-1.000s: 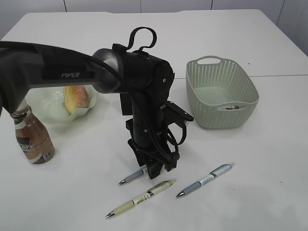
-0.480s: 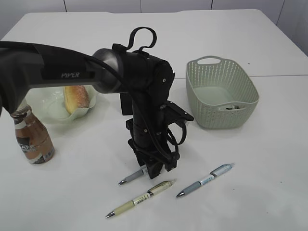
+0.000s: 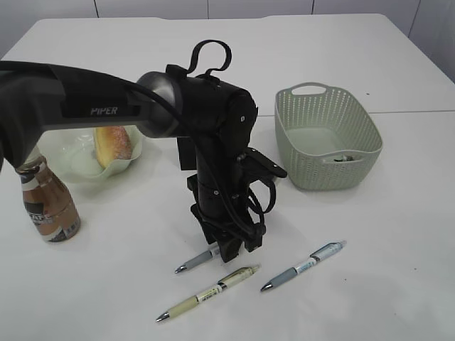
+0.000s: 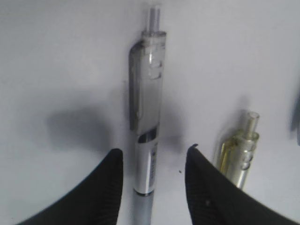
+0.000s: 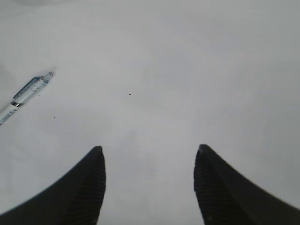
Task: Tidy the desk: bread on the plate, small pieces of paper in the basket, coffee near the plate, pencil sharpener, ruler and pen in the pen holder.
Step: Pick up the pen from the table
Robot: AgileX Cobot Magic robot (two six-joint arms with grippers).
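Change: almost none; left gripper [image 3: 231, 250] stays low over the grey-barrelled pen [image 4: 146, 136].
Left gripper: jaws parted, straddling this pen, not clamped.
Pen: flat on the white smooth-topped desk [image 3: 398, 234], near centre; yellow pen [image 4: 238, 154] just right.
Right gripper [image 5: 149, 187]: open above bare desk.

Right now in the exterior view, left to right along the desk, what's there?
coffee → plate → bread → left claw over the grey pen → blue-grey pen → basket. Yellow pen left out: it overlaps the grey pen and the claw in that order.
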